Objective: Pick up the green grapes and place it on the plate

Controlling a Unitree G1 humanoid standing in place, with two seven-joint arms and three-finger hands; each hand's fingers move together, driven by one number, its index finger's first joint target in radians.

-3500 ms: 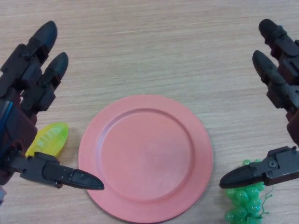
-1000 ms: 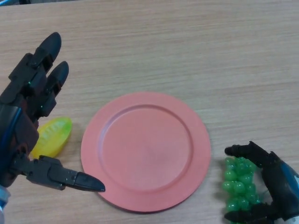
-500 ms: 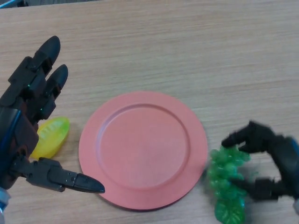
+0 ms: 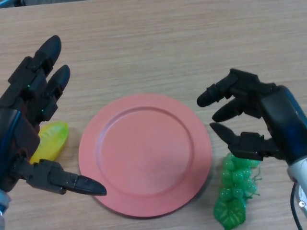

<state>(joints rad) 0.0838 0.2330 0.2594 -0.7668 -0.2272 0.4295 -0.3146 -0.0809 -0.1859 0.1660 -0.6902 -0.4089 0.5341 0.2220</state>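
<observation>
The green grapes [image 4: 234, 189] lie on the table just right of the pink plate [image 4: 144, 153], their top tucked under my right thumb. My right hand [image 4: 268, 120] hovers above them near the plate's right rim, its fingers bent loosely and apart from the thumb, with nothing between them. Whether the thumb touches the bunch I cannot tell. At the left my left hand [image 4: 21, 120] stays open, its thumb reaching toward the plate's lower left rim.
A yellow-green fruit [image 4: 48, 140] lies left of the plate, partly under my left hand. The wooden table [image 4: 158, 43] stretches away beyond the plate.
My right hand came down around the grapes, nudged them toward the plate, then rose up and to the left while the bunch stayed put. The left hand has not moved.
</observation>
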